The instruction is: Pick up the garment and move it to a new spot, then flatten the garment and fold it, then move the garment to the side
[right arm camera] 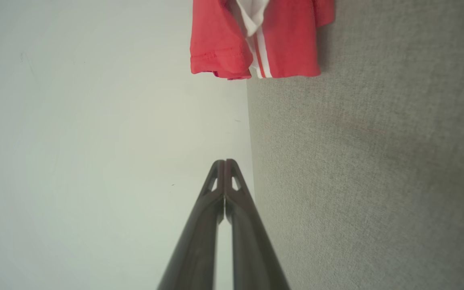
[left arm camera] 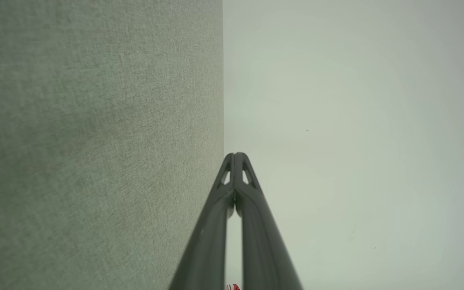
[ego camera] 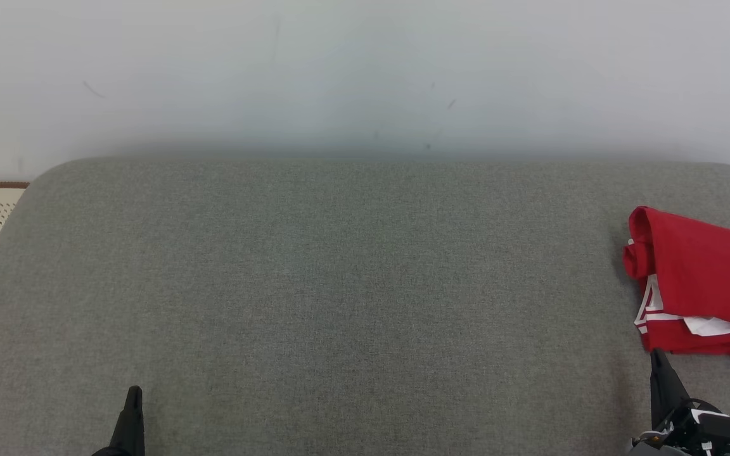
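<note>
Head view: red garment (ego camera: pixel 707 278) bunched at far right of grey cushion (ego camera: pixel 339 285); left gripper (ego camera: pixel 133 396) and right gripper (ego camera: pixel 658 361) both clenched, empty. Risk: closed fingers shove fabric off the edge.

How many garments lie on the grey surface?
1. The red cloth garment with white stripes lies at the right edge of the grey fabric surface; the picture cuts it, so others may be hidden.
</note>
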{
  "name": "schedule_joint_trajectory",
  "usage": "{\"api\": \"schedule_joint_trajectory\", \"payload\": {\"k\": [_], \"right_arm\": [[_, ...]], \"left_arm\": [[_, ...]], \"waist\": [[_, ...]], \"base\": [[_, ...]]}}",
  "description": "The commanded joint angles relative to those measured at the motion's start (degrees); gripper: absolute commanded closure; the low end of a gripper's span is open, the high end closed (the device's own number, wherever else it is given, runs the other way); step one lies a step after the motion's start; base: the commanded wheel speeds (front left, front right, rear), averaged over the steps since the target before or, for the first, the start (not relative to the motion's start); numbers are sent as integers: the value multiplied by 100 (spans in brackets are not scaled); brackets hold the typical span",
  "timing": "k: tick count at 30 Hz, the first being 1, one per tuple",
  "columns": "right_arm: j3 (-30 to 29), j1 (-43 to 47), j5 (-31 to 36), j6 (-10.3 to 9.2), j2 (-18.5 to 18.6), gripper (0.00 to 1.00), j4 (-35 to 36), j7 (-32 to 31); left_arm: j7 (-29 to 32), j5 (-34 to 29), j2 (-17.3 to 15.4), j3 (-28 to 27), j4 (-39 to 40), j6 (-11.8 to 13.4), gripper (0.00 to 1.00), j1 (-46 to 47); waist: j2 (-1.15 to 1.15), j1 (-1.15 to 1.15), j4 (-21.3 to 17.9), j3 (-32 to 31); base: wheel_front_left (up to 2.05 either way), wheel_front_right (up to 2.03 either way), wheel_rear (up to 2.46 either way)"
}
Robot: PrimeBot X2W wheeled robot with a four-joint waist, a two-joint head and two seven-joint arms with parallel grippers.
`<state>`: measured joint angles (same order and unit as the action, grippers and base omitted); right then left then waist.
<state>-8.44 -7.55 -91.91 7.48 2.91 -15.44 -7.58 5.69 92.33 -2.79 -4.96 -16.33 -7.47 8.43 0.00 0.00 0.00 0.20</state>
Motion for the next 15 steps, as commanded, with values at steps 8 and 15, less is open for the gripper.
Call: {"api": "schedule_joint_trajectory", "payload": {"k": [8, 15], "right_arm": [[-1, 0, -24, 2, -9, 100, 22, -10], [-2, 0, -24, 2, -9, 100, 22, -10]], "left_arm": [[3, 15, -19, -16, 11, -15, 100, 25], [3, 15, -19, -16, 9, -15, 100, 25]], "waist": [[0, 0, 0, 0], [0, 0, 0, 0]], "base": [[0, 0, 0], [0, 0, 0]]}}
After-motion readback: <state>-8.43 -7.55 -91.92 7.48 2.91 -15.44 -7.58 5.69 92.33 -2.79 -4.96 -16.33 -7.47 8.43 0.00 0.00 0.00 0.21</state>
